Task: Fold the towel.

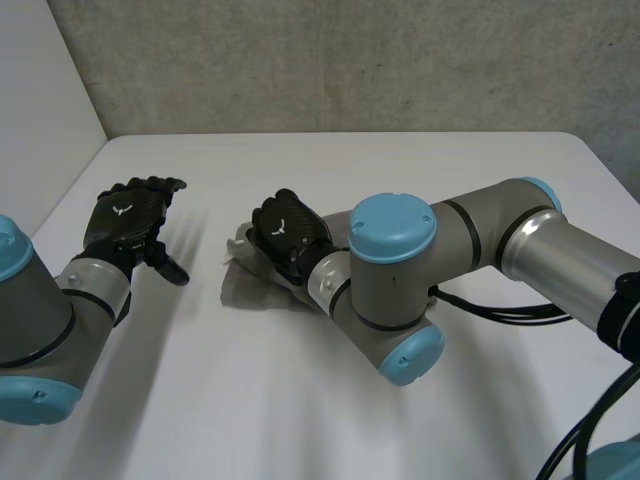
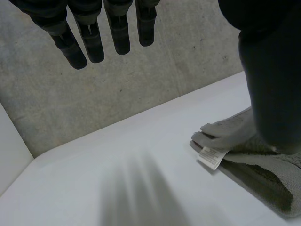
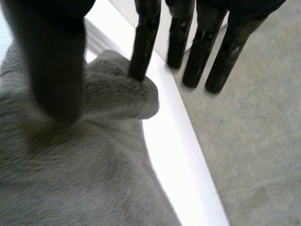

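Nearest the camera, the right arm (image 1: 392, 262) reaches across the table (image 1: 420, 165), and the right hand (image 1: 285, 228) moves palm down above the towel (image 1: 240, 250).

Right hand: in the right wrist view the thumb (image 3: 51, 61) shows in front of the grey towel (image 3: 84, 165). The nearest finger (image 3: 143, 42) shows in front of the far side of a bunched fold. That fold shows between thumb and finger. The other fingers (image 3: 202, 52) are straight, slightly spread, and reach past the fold without touching cloth.

Towel: it lies bunched and partly folded under the right palm, on the table. In the left wrist view a white label (image 2: 210, 157) shows at the towel corner nearest the left thumb. Two rolled edges lie just beyond the label.

Left hand (image 1: 125, 215): it hovers over bare table, apart from the towel. Its fingers (image 2: 120, 33) are straight, close together, and hold nothing. The thumb (image 2: 273, 84) stands apart from the fingers, in front of the towel in this view; contact cannot be judged there. In the head view there is a clear gap between this hand and the cloth.

A grey wall (image 1: 350, 60) stands behind the table.
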Robot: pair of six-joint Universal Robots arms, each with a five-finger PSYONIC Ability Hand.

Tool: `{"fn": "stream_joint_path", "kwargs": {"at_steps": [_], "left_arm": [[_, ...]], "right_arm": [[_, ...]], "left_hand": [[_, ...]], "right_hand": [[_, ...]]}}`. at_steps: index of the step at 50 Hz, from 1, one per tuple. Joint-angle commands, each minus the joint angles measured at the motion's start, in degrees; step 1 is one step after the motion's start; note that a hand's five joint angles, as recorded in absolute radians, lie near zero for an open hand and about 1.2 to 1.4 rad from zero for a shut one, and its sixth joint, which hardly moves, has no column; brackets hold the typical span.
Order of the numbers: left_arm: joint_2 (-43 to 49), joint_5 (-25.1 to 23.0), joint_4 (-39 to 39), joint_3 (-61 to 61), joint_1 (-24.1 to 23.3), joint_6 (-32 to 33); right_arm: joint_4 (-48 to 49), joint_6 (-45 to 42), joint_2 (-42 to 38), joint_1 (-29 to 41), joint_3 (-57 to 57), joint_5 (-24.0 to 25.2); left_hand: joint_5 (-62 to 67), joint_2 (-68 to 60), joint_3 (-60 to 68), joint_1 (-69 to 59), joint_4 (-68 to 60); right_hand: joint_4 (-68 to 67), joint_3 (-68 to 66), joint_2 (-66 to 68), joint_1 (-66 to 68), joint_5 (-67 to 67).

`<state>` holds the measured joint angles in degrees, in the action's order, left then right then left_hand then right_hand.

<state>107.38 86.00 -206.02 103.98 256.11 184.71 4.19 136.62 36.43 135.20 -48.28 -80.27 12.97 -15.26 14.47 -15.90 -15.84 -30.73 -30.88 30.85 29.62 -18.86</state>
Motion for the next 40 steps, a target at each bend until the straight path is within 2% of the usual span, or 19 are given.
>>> {"fn": "stream_joint_path", "kwargs": {"at_steps": [1, 3, 5, 11, 16, 20, 21, 22, 24, 25, 27, 28, 29, 30, 31, 32, 38, 40], "left_arm": [[-0.06, -0.04, -0.17, 0.0, -0.17, 0.12], [-0.24, -0.13, -0.08, 0.0, -0.35, 0.21], [-0.41, -0.13, -0.17, -0.09, -1.22, 0.21], [-0.5, -0.13, -0.17, -0.09, -3.42, 0.21], [-0.24, -0.31, -0.26, -0.44, -6.14, 0.39], [0.72, -1.18, -0.43, -1.4, -8.25, 0.47], [1.95, -2.14, -0.43, -2.28, -9.39, 0.56], [1.96, -2.15, -0.43, -2.29, -9.4, 0.56], [4.5, -3.29, 0.01, -4.12, -11.67, 0.56], [4.51, -3.3, 0.01, -4.13, -11.68, 0.56], [5.21, -3.3, 0.18, -4.75, -12.56, 0.56], [5.3, -3.21, 0.18, -5.01, -13.0, 0.65], [5.3, -3.21, 0.18, -5.01, -13.18, 0.56], [5.3, -3.21, 0.18, -5.01, -13.18, 0.56], [5.21, -3.21, 0.18, -4.84, -13.18, 0.56], [4.86, -3.21, 0.27, -4.57, -13.18, 0.56], [3.98, -3.12, 0.18, -4.04, -12.83, 0.47], [2.85, -3.12, 0.18, -3.7, -12.48, 0.47]], "right_arm": [[-2.96, 12.09, 4.53, -2.66, -0.5, -2.96], [-4.45, 14.55, 6.99, -3.63, -1.47, -3.49], [-7.34, 17.01, 10.84, -7.47, -5.23, -3.84], [-8.67, 17.01, 15.25, -13.73, -14.65, -3.05], [-4.29, 16.84, 17.01, -20.57, -27.46, -0.08], [-0.78, 16.84, 16.92, -22.43, -31.69, 1.95], [0.89, 16.84, 16.83, -22.78, -33.01, 2.57], [0.91, 16.84, 16.83, -22.79, -33.02, 2.57], [3.88, 16.75, 16.57, -23.05, -34.6, 2.92], [3.9, 16.75, 16.57, -23.05, -34.6, 2.92], [5.04, 16.66, 15.96, -22.88, -34.78, 2.92], [5.04, 16.66, 15.95, -22.87, -34.78, 2.92], [5.39, 16.75, 15.34, -22.87, -34.69, 2.92], [5.39, 16.75, 15.34, -22.87, -34.69, 2.92], [5.31, 16.75, 14.64, -22.96, -34.52, 3.1], [5.39, 16.66, 14.29, -23.14, -34.43, 2.84], [5.39, 17.19, 15.42, -24.46, -34.69, 2.84], [4.61, 17.89, 19.53, -25.16, -35.22, 2.66]], "left_hand": [[-12.42, 4.71, -3.92, 5.35, 5.29], [-12.42, 4.71, -3.92, 5.35, 5.29], [-12.42, 4.71, -3.92, 5.35, 5.29], [-12.42, 4.71, -3.92, 5.35, 5.29], [-12.25, 4.54, -3.75, 5.18, 5.12], [-12.09, 4.37, -3.58, 5.01, 4.96], [-11.92, 4.2, -3.42, 4.84, 4.79], [-11.92, 4.2, -3.41, 4.84, 4.79], [-11.75, 4.03, -3.25, 4.67, 4.62], [-11.75, 4.03, -3.25, 4.67, 4.62], [-11.75, 4.03, -3.25, 4.67, 4.62], [-11.75, 4.03, -3.25, 4.67, 4.62], [-11.75, 4.03, -3.25, 4.67, 4.62], [-11.75, 4.03, -3.25, 4.67, 4.62], [-11.75, 4.03, -3.25, 4.67, 4.62], [-11.75, 4.03, -3.25, 4.67, 4.62], [-11.75, 4.03, -3.25, 4.67, 4.62], [-11.92, 4.2, -3.41, 4.84, 4.79]], "right_hand": [[20.73, 20.88, -20.85, -19.62, 18.86], [20.73, 20.88, -20.85, -19.62, 18.86], [20.73, 20.88, -20.85, -19.62, 18.86], [20.73, 20.88, -20.85, -19.62, 18.86], [20.73, 20.88, -20.85, -19.62, 18.86], [19.36, 19.51, -19.49, -18.25, 17.49], [13.3, 13.46, -13.43, -12.2, 11.44], [13.24, 13.4, -13.37, -12.14, 11.38], [0.19, 0.35, -0.32, 0.91, -1.68], [0.12, 0.28, -0.25, 0.98, -1.75], [-13.6, -13.44, 13.47, 14.7, -15.46], [-13.67, -13.52, 13.54, 14.78, -15.54], [-21.83, -21.68, 21.7, 22.94, -23.7], [-21.92, -21.76, 21.79, 23.02, -23.78], [-31.07, -30.92, 30.95, 32.18, -32.94], [-45.99, -45.83, 45.86, 47.09, -47.85], [-49.27, -49.12, 49.15, 50.38, -51.14], [-49.27, -49.12, 49.15, 50.38, -51.14]]}}
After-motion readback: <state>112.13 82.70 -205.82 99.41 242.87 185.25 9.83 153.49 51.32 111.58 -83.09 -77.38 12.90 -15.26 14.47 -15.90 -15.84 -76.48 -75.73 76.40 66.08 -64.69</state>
